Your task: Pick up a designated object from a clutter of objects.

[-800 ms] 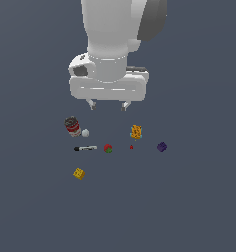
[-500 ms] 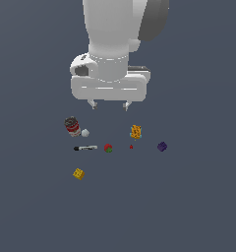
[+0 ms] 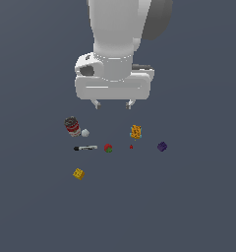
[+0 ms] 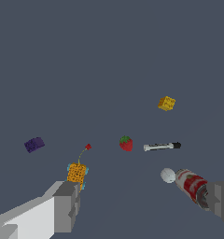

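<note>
The designated object, a small bright yellow cube, lies alone at the near side of the clutter, toward the exterior view's left. Behind it run a black-white marker, a strawberry, a tiny red bit and a dark purple cube. Farther back stand a red-white can, a white lump and an orange box. My gripper hangs open above the back of the clutter, holding nothing.
The floor is a plain dark grey-blue surface with no edges or walls in view. The arm's large white body fills the upper middle of the exterior view, above the clutter.
The gripper has shifted slightly toward the exterior view's right and a little up. The objects have not moved.
</note>
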You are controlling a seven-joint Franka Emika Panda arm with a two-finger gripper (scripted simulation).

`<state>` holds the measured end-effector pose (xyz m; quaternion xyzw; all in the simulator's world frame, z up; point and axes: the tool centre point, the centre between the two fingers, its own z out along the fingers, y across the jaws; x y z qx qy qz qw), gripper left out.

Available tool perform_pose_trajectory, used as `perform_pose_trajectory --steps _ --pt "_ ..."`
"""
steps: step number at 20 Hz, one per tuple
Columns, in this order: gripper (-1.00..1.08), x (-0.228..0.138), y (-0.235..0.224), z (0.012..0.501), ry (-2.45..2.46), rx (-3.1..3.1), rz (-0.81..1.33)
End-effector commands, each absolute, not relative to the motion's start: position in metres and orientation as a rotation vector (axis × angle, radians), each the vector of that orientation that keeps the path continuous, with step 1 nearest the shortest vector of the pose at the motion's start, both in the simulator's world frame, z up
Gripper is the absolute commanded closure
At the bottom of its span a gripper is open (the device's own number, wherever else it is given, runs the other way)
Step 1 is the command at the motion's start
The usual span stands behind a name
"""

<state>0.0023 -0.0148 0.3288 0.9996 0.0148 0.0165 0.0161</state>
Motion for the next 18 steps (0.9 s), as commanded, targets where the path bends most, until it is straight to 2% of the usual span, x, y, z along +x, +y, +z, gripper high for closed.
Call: perform_pose_trajectory --steps 1,10,18 --pt "-0.92 0.003 -0.015 0.329 0.046 3.109 0.051" --pt "-0.92 0.02 -0.027 0.311 -0.01 3.12 0.046" --pt "-0.92 0.052 -0.054 0.27 -0.132 3.134 0.036"
